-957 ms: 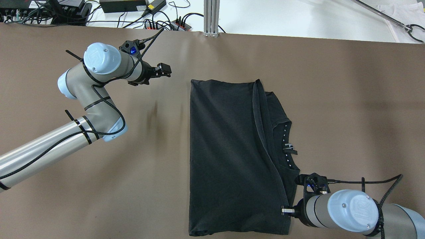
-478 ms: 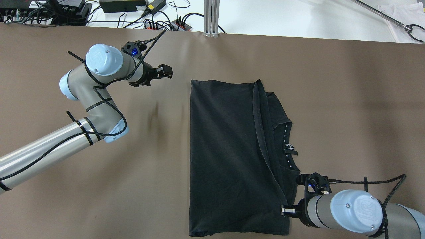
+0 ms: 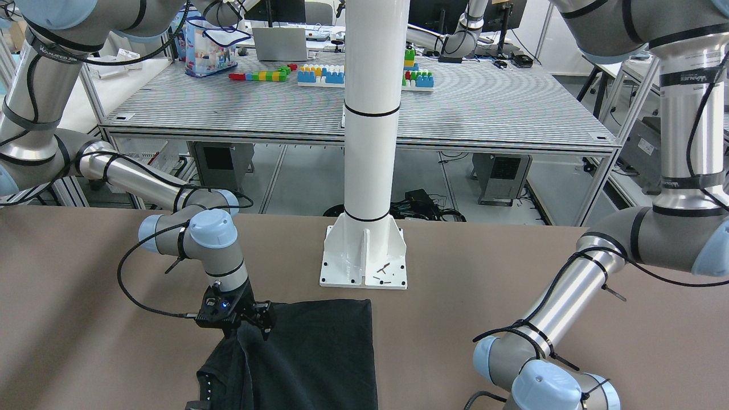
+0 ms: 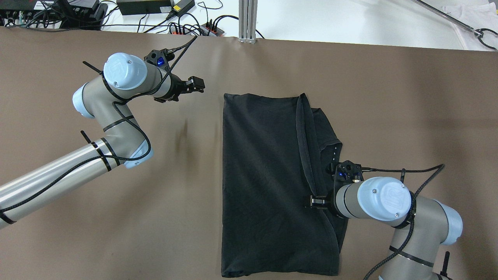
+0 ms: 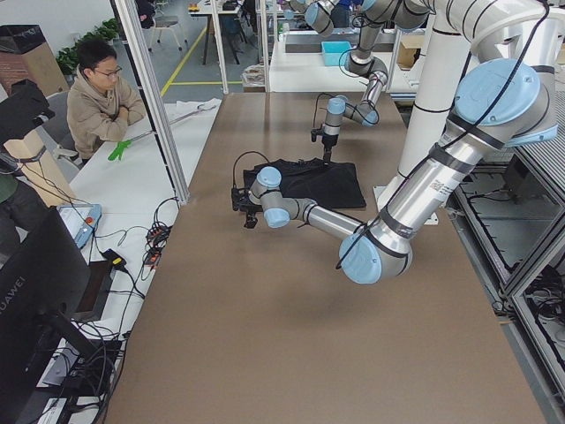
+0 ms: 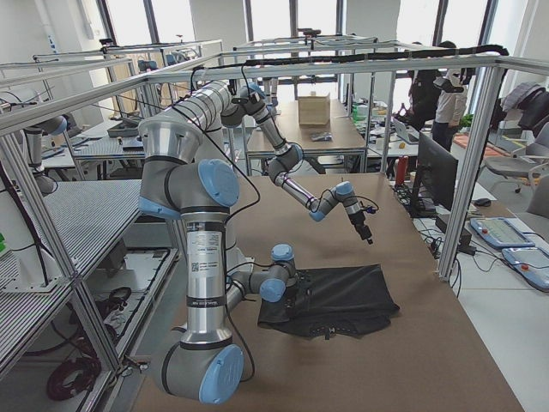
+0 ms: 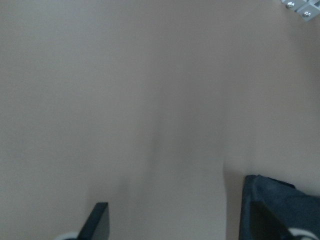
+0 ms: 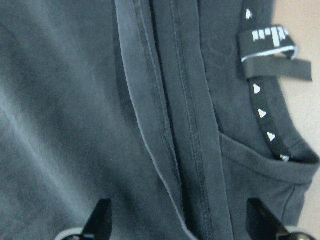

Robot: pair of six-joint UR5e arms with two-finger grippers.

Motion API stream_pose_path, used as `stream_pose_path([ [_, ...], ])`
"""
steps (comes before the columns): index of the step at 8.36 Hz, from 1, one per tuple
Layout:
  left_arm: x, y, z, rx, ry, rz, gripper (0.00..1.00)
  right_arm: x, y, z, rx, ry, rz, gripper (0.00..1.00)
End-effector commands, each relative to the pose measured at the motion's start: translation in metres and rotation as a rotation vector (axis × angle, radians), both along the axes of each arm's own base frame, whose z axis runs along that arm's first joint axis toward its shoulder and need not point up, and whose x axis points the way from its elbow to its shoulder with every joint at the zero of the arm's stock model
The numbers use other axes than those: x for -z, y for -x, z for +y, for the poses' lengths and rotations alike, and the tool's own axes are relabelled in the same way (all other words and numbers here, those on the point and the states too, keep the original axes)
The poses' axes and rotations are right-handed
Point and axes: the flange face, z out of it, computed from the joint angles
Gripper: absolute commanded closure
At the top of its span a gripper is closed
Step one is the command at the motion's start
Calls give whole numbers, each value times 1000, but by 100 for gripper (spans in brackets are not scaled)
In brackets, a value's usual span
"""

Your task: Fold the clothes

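Two end effectors: the left gripper and the right gripper, both black two-finger claws, have their fingers spread and grip nothing.

Front-facing view: the black soft fabric garment lies at lower centre, just below the white pillar's square base plate. The right gripper points down at the garment's upper left corner area.

Overhead view: the garment lies as a folded rectangle in the middle of the flat brown table. The right gripper is over its right-hand fold line, in the lower right. The left gripper is over bare table at upper left, apart from the cloth.

Left side view: a seated person is at upper left, well apart from the garment.

Right side view: the far left gripper is raised above the table.

Left wrist view: blurred; table shows between the dark fingers, with an edge of the garment at lower right.

Right wrist view: the fingers straddle the pale stitched hem, with the looped neck label at upper right. Whether they touch the cloth cannot be told.

Risk: several layers overlap at this hem, so a pinch could take only the top layer or too many. A one-sided pull would then skew or undo the fold, since the left gripper is too far off to steady it.
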Motion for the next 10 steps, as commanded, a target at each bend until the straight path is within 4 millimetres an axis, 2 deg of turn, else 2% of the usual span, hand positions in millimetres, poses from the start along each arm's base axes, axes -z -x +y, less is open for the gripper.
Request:
stream_pose_path([
  [1,2,0,0,1,-2,4,0,-21,8,-26,23,-51,55,5],
  [2,2,0,0,2,-2,3,0,-27,12,-29,21,-46,64,5],
  [4,1,0,0,2,-1,2,0,-12,18,-32,16,-49,50,5],
  [5,0,1,0,6,-1,0,0,-13,17,-33,20,-54,53,5],
  [7,-5,1,1,5,2,-5,0,-27,3,-53,33,-100,88,5],
  [8,-4,2,1,5,0,-3,0,-38,6,-55,37,-93,104,5],
  [9,-4,2,1,7,0,-3,0,-37,5,-56,37,-92,102,5],
  [10,-6,2,1,8,1,-4,0,-51,-12,-62,41,-91,120,5],
])
